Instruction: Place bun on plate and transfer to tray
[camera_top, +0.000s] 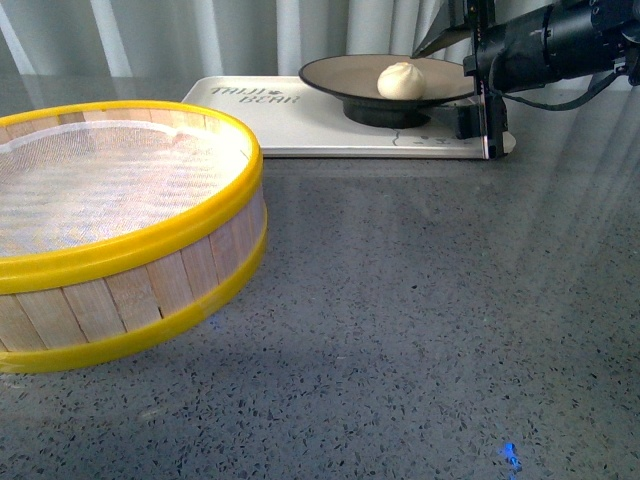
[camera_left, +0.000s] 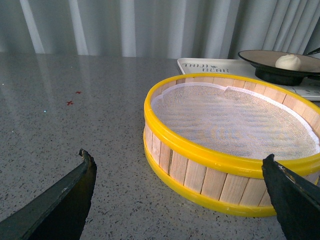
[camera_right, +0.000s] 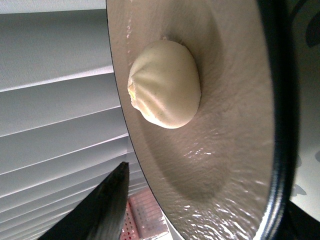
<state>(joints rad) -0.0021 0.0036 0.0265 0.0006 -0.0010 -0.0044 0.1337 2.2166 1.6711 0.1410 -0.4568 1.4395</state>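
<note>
The bun sat near the middle of the plate, and the plate rested on the tray, so both steps looked essentially done, with only the release and retreat of the right gripper left. That gripper was at the plate's right rim with jaws apart around it, though whether they pressed it I could not tell. The left gripper hung spread and empty near the steamer basket, which held only its white mesh liner.

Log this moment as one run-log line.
bun on plate | plate on tray | right gripper at plate rim | left gripper open, idle
</note>
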